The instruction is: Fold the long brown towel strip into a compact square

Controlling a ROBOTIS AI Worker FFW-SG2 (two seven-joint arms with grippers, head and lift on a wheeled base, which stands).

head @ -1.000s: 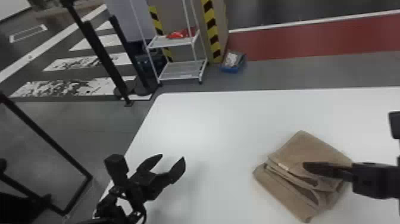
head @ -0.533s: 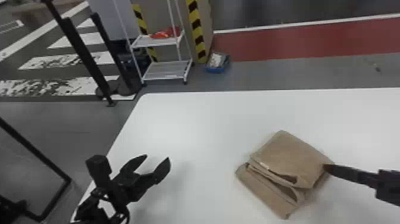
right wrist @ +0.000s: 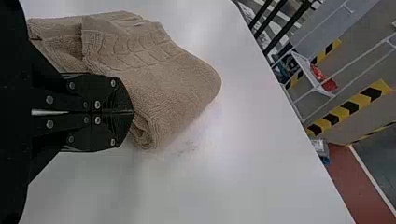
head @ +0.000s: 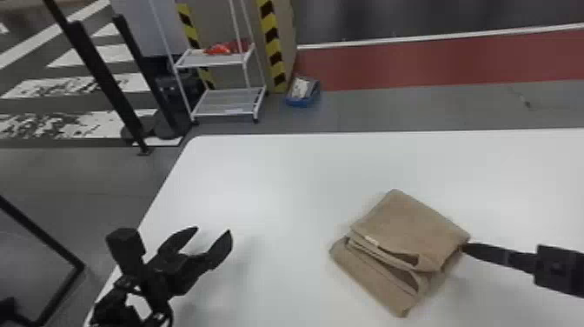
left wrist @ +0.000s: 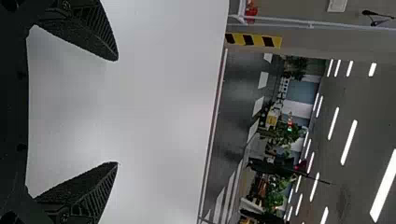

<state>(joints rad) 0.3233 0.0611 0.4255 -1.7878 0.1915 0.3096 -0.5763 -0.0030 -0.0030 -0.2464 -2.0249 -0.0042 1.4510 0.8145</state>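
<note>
R gripper (head: 464,248) is coming in low over the table (head: 282,174), its fingers pressing together, tips touching the towel (head: 410,226) on the side facing away from the table's L edge. No cloth is caught btwn them. In the R wrist view, R gripper (right wrist: 133,112) is showing both fingers meeting along one line, w/ a rolled towel fold sitting right at the tips.

Towel is lying flat-ish on the table, well in from the L edge & the far edge, one corner pointing toward the far edge. It's forming a thick folded packet: a broad top flap is covering most of it, a lower fold is sticking out on the side toward the L edge, & loose layers are gaping btwn. A small pale tag (head: 371,239) is showing nr the flap's edge.

L gripper (head: 213,231) is hanging over the table nr its L edge, well apart from the towel, fingers spreading wide w/ nothing btwn.

Past the far edge, nr the far L corner, a white cart (head: 213,64) is standing w/ a red item (head: 219,48) on its upper shelf; a blue bin (head: 300,102) is sitting on the floor just beside. Black posts (head: 102,78) are rising beyond the L edge.
</note>
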